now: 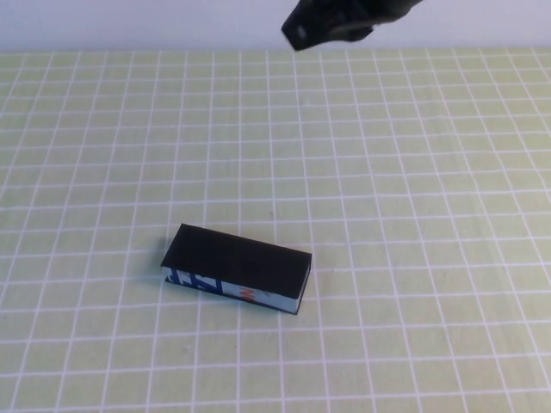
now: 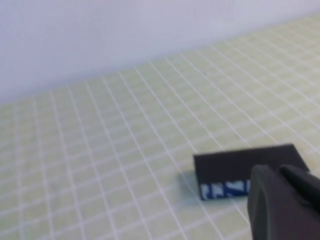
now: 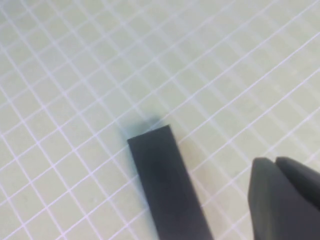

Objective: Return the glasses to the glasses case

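Observation:
The glasses case (image 1: 237, 268) lies closed near the middle of the table, black on top, its blue-and-white printed side facing me. The glasses are not in view. My right gripper (image 3: 275, 162) hangs high above the table with its fingers together and empty; the case's black top (image 3: 167, 185) shows below and beside it. A dark part of that arm (image 1: 331, 21) shows at the top edge of the high view. My left gripper (image 2: 280, 172) is shut and empty, off to the side of the case (image 2: 240, 172), apart from it.
The table is covered by a pale green cloth with a white grid (image 1: 413, 172). A plain pale wall (image 2: 100, 35) runs along the far edge.

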Robot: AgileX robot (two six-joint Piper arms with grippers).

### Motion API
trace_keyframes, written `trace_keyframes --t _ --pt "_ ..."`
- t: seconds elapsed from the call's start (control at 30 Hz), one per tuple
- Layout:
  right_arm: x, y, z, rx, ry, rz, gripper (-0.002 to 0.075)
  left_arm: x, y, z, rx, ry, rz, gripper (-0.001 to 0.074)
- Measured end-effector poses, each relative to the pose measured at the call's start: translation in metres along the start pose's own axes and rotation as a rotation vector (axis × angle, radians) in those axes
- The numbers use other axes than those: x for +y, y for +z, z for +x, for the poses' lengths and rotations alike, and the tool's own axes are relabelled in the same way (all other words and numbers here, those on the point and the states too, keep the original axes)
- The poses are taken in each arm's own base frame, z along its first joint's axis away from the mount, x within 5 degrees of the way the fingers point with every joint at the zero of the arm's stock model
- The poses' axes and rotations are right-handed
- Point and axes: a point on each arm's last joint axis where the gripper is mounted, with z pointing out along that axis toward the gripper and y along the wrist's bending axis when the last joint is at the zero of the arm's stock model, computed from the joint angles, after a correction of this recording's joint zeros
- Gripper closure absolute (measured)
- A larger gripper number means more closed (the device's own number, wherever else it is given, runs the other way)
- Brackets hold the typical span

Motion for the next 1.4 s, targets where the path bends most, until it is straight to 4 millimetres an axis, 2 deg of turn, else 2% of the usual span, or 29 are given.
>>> trace_keyframes --t 0.1,0.2,0.27,0.47,0.6,0.7,0.9,1.0,1.2,1.4 --pt "0.010 -0.043 -0.001 -0.067 -0.025 0.056 0.0743 0.002 -0.016 0.002 -0.096 0.030 -0.101 0.0738" --pt "0.018 -0.074 0.006 -0.094 -0.044 0.104 0.0743 0.007 -0.020 0.005 -0.104 0.002 -0.169 0.0738" --pt "0.024 -0.091 0.017 -0.092 -0.051 0.131 0.0743 0.010 -0.015 0.009 -0.093 -0.036 -0.191 0.0738" --pt "0.038 -0.122 0.057 -0.181 -0.064 0.198 0.0743 0.014 0.010 0.033 -0.016 -0.145 -0.188 0.0738" --pt "0.046 -0.123 0.101 -0.244 -0.108 0.235 0.0743 0.013 0.022 0.045 0.022 -0.198 -0.157 0.0738" --pt "0.051 -0.115 0.143 -0.275 -0.146 0.267 0.0743 0.013 0.026 0.050 0.032 -0.213 -0.145 0.0738" --pt "0.061 -0.078 0.248 -0.247 -0.115 0.266 0.0743 0.014 0.029 0.051 0.018 -0.219 -0.147 0.0738" --pt "0.067 -0.070 0.287 -0.342 -0.058 0.271 0.0743 0.014 0.029 0.050 0.008 -0.218 -0.149 0.0738" --pt "0.070 -0.067 0.333 -0.568 -0.022 0.347 0.0743 0.014 0.029 0.050 0.003 -0.217 -0.150 0.0738" --pt "0.075 -0.077 0.341 -0.668 -0.033 0.368 0.0743 0.014 0.029 0.049 -0.001 -0.218 -0.151 0.0738"
